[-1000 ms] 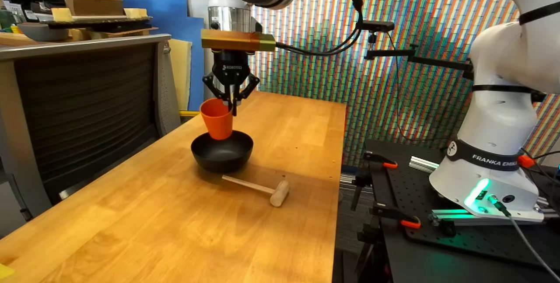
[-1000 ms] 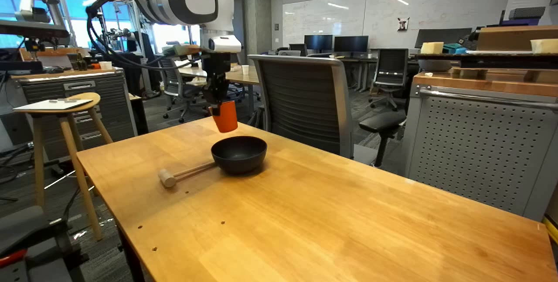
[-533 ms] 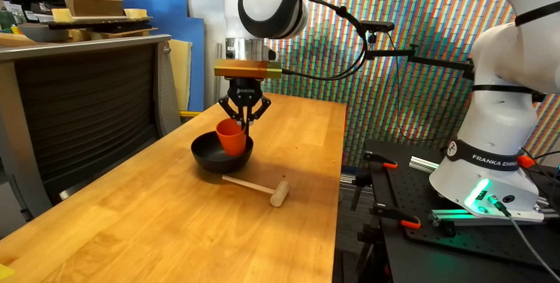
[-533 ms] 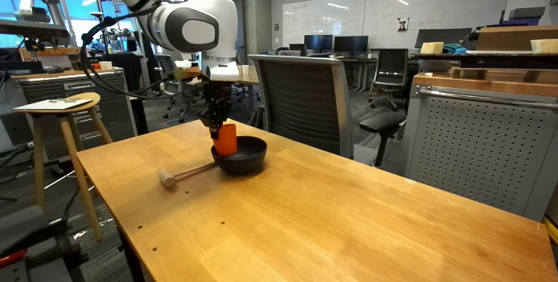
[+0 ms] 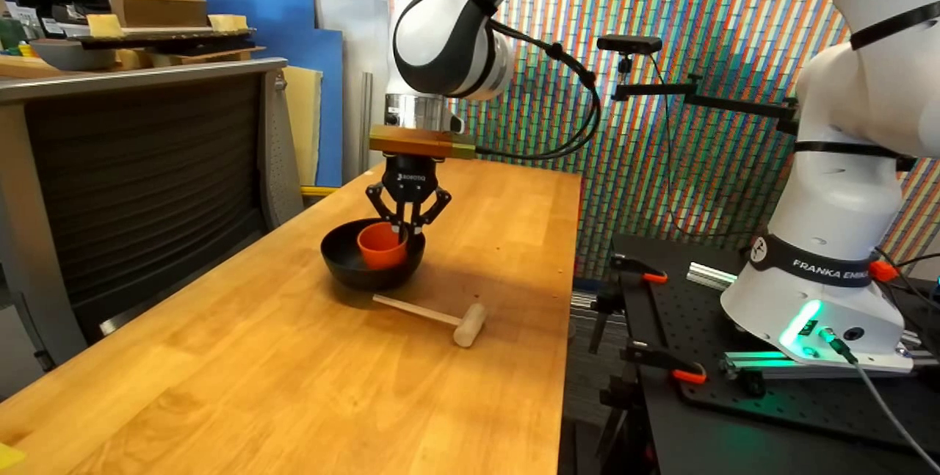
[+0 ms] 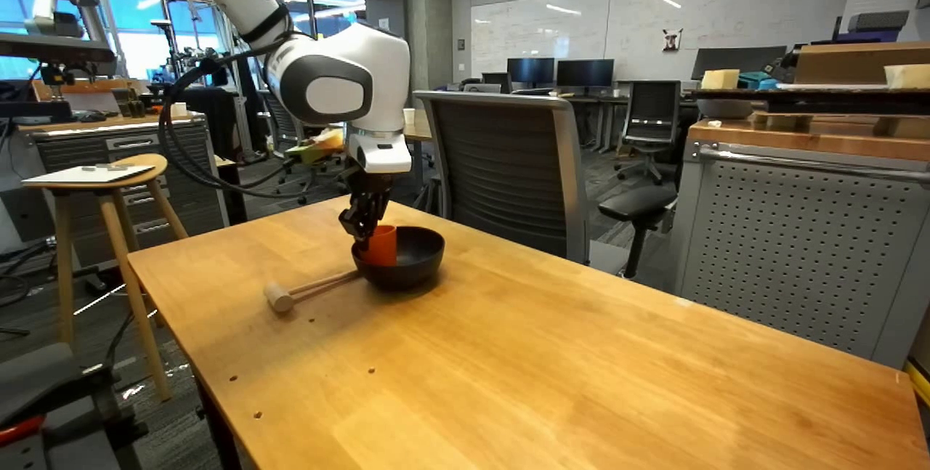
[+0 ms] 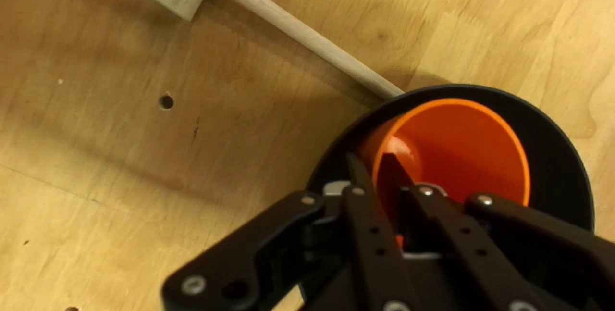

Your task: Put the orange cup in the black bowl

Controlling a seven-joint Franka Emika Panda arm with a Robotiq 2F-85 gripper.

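The orange cup (image 5: 378, 255) is inside the black bowl (image 5: 351, 277), off to one side near its rim. It stands nearly upright in an exterior view (image 6: 383, 248); the bowl wall (image 6: 414, 274) hides its lower end, so I cannot see whether it rests on the bottom. My gripper (image 5: 406, 236) comes down from above at the bowl's rim. In the wrist view my gripper (image 7: 371, 156) has one finger inside the cup (image 7: 473, 138) and one outside. The fingers stand close together with the cup's wall between them, starting to open. The bowl (image 7: 569, 171) surrounds the cup there.
A pale wooden mallet (image 5: 440, 318) lies beside the bowl, its handle end (image 7: 375, 82) close to or under the bowl's rim in the wrist view. The wooden table (image 5: 294, 401) carries everything. A dark chair (image 6: 505, 172) stands at the table's edge.
My gripper has come down with the orange cup, from above the bowl to inside it. The cup sits lower in the bowl than half a second ago. Bowl and mallet have not moved.
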